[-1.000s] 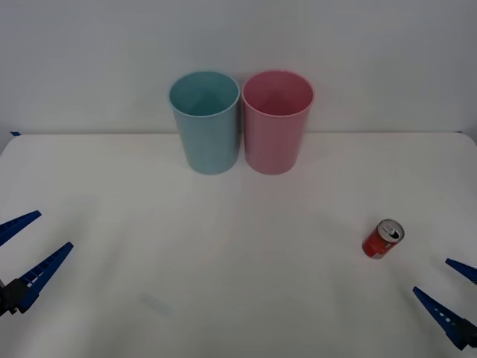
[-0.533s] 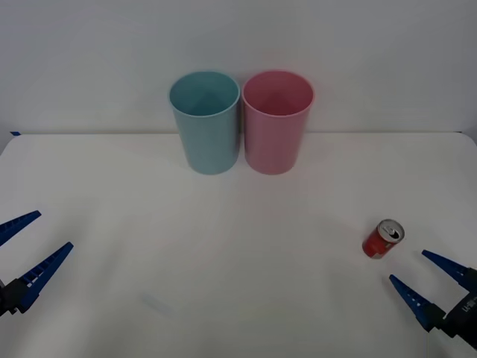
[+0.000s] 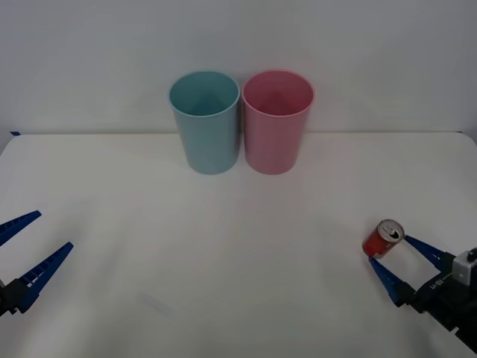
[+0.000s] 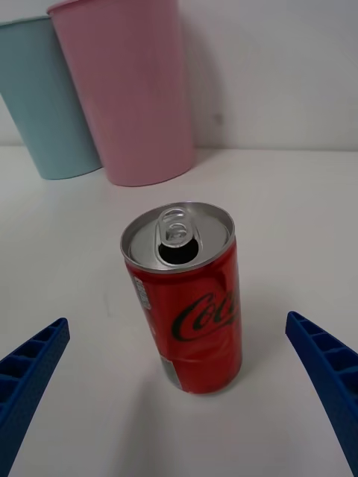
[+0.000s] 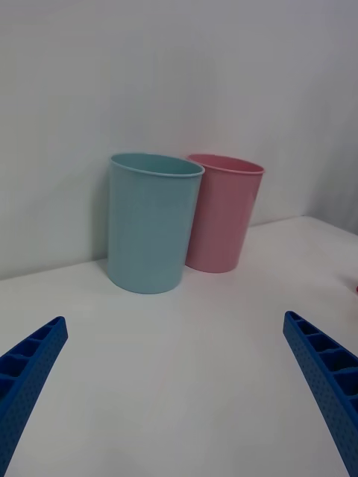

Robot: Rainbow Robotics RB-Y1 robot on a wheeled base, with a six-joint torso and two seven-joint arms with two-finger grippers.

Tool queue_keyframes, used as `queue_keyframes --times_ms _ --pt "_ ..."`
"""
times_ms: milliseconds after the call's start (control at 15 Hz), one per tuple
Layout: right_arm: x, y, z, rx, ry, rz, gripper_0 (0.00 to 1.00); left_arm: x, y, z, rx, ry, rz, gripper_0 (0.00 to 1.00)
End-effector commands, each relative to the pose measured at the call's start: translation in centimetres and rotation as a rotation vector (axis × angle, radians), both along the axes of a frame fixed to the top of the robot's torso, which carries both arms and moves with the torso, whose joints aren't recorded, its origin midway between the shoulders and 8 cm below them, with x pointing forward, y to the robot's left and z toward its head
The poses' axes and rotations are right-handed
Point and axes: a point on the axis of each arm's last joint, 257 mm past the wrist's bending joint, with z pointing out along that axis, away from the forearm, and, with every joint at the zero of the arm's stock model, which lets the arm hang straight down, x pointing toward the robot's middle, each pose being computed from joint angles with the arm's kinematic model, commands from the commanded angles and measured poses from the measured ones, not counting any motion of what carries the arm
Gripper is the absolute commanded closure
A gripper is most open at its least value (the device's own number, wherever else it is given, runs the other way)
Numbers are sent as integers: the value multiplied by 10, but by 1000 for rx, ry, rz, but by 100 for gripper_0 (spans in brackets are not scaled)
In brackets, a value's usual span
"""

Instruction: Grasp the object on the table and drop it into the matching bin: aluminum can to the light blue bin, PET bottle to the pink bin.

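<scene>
The right gripper (image 3: 396, 261) sits low at the table's near right corner, its arm reaching forward and slightly inward from the lower right edge of the front view, with the two blue ribbed fingers (image 3: 386, 280) spread wide and pointing toward the bins. The tips flank the aluminum can (image 3: 383, 239) without touching it; in the right wrist view the can (image 4: 186, 294) stands upright between the fingers (image 4: 328, 373), clear white table showing on both sides of it, its silver pull-tab top facing up and its script mark toward the camera. The can rests on the table (image 3: 238, 246) at the right, well apart from the bins. The light blue bin (image 3: 205, 123) and the pink bin (image 3: 277, 121) stand upright side by side at the far middle of the table, just beside each other, the blue one on the left. The left gripper (image 3: 26, 246) hovers high at the near left edge, idle, its fingers (image 5: 324, 373) also spread wide and holding nothing, aimed toward the two bins.
</scene>
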Motion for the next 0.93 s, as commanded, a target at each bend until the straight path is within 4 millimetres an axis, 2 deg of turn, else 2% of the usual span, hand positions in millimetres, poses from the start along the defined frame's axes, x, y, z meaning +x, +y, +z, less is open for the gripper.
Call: queue_keyframes --times_ms 67,533,933 --pt "14 7 -1 -12 -4 -17 0 0 0 0 0 0 0 0" --pt "41 19 -2 -27 -12 -62 0 0 0 0 0 0 0 0" --pt "48 22 -5 -36 -5 -83 0 0 0 0 0 0 0 0"
